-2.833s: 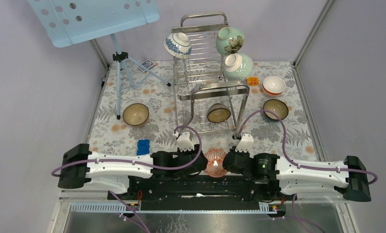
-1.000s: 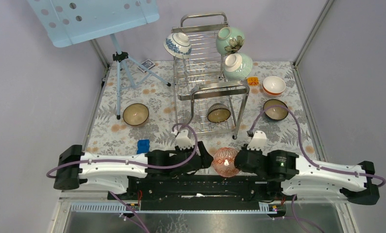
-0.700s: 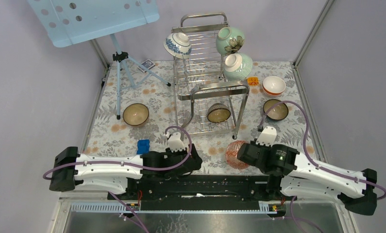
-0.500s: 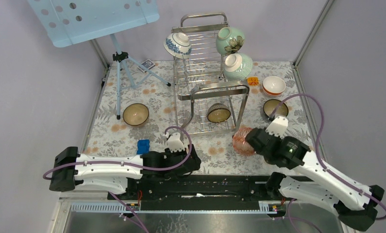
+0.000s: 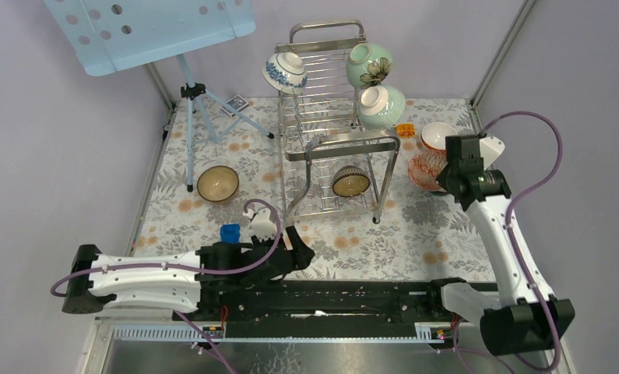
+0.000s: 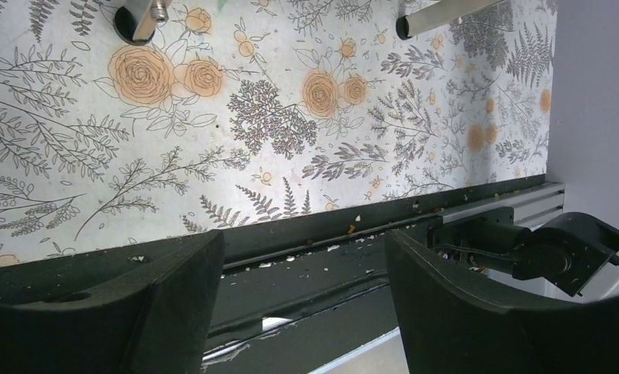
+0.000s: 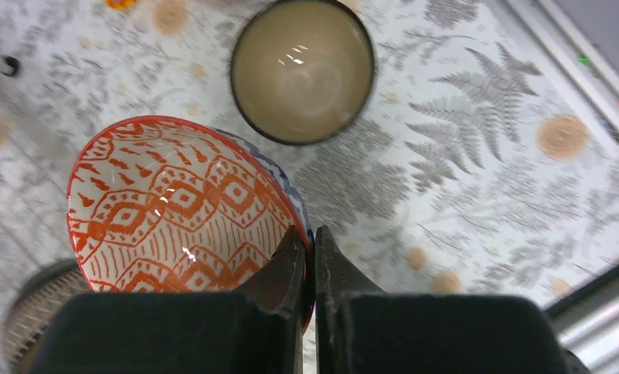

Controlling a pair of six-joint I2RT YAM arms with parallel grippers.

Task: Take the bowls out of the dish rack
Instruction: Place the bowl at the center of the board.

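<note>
The right fingers (image 7: 333, 271) are closed tight on the rim of the red-patterned bowl (image 7: 177, 206), one inside the wall and one outside. They hold it tilted above the tabletop (image 5: 415, 234). Seen from above, this bowl hangs just right of the dish rack (image 5: 333, 117), in the strip between the rack's right frame and the tabletop's right edge. A dark-rimmed bowl (image 7: 303, 70) stands on the tabletop just beyond it, not touching. The orange-white bowl (image 5: 437, 132) sits near the far right corner, partly hidden by the arm.

The left fingers (image 6: 158, 304) stand wide apart with nothing between them, low over the near edge of the tabletop. Open floral surface stretches from there across the front to the right arm.

On the rack's upper tier rest a blue-and-white bowl (image 5: 284, 72), a pale green bowl (image 5: 369, 64) and a second pale green bowl (image 5: 381, 106). A dark bowl (image 5: 350, 181) sits on the lower tier. A brown bowl (image 5: 217, 183) stands on the tabletop left of the rack, well apart.
</note>
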